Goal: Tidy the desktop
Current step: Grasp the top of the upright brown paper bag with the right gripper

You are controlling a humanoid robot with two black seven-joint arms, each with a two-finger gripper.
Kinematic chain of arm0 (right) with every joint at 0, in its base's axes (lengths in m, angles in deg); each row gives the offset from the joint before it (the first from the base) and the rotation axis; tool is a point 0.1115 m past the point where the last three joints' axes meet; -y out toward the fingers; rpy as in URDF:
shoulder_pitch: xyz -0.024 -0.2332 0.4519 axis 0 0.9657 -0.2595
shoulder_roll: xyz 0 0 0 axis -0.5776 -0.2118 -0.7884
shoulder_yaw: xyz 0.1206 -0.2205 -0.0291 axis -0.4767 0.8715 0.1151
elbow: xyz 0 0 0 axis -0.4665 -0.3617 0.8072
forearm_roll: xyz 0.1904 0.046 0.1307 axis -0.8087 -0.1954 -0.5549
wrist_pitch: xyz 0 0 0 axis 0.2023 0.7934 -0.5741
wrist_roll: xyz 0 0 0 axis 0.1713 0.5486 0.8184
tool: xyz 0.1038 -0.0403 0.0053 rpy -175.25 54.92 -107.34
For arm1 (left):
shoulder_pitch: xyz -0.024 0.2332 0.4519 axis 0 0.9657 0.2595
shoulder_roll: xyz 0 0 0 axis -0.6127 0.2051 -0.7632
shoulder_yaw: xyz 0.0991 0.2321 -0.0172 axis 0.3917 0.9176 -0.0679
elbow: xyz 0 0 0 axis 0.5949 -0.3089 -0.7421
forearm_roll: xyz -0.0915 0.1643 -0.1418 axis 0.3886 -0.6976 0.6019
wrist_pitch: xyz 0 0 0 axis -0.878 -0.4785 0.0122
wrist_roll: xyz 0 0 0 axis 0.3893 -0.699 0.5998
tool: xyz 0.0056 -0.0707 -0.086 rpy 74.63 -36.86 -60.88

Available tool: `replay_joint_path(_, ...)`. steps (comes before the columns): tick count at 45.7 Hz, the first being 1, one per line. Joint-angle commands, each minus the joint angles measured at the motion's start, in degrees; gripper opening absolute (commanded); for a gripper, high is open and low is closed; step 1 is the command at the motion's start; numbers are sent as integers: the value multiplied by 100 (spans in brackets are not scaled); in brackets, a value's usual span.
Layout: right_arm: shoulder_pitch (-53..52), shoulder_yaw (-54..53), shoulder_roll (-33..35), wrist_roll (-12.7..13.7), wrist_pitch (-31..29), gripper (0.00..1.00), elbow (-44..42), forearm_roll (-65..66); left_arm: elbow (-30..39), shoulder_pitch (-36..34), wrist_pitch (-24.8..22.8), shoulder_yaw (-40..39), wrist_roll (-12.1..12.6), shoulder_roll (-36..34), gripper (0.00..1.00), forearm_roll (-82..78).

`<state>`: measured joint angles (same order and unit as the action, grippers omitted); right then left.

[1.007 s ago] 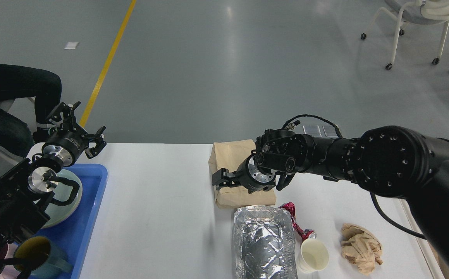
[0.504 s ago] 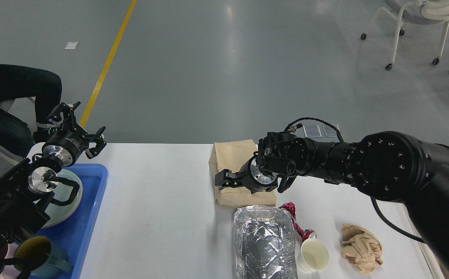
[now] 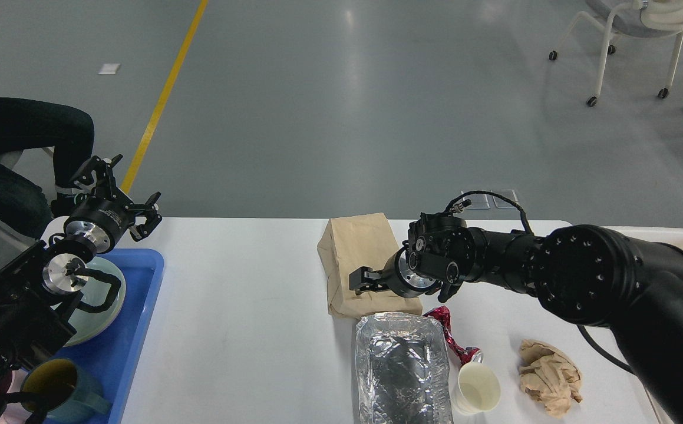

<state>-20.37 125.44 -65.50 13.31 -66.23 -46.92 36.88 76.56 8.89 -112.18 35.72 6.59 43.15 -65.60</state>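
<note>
- Over at about 3 o'clock of the tabletop, the right end effector sits over the brown paper bag. Honestly can't tell if its fingers are spread or closed on the bag, it's dark and seen mostly from behind.
- Tabletop itself fills the lower middle of the view, big white thing with rounded corners.
- At 9 o'clock, the left end effector hangs above the far left corner of the tabletop, fingers spread wide, holding nothing.
- Below it there's a blue tray with a pale plate and a greenish mug on it.
- Toward 5 o'clock: a crinkly foil tray just beside the near edge of the paper bag, a red wrapper touching its right side, a white paper cup upright, and a crumpled brown napkin further right.
- Way off at 1 o'clock, a white chair on the grey floor.
</note>
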Motion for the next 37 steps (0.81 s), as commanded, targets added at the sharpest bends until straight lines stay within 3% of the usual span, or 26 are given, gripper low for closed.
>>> replay_joint_path(1, 108, 94, 7, 0, 2, 100, -256, -5, -3, 0, 1, 0, 0, 0, 97, 0)
replay_joint_path(37, -788, -230, 42, -18, 2, 100, 456, -102, -3, 0, 1, 0, 0, 0, 97, 0)
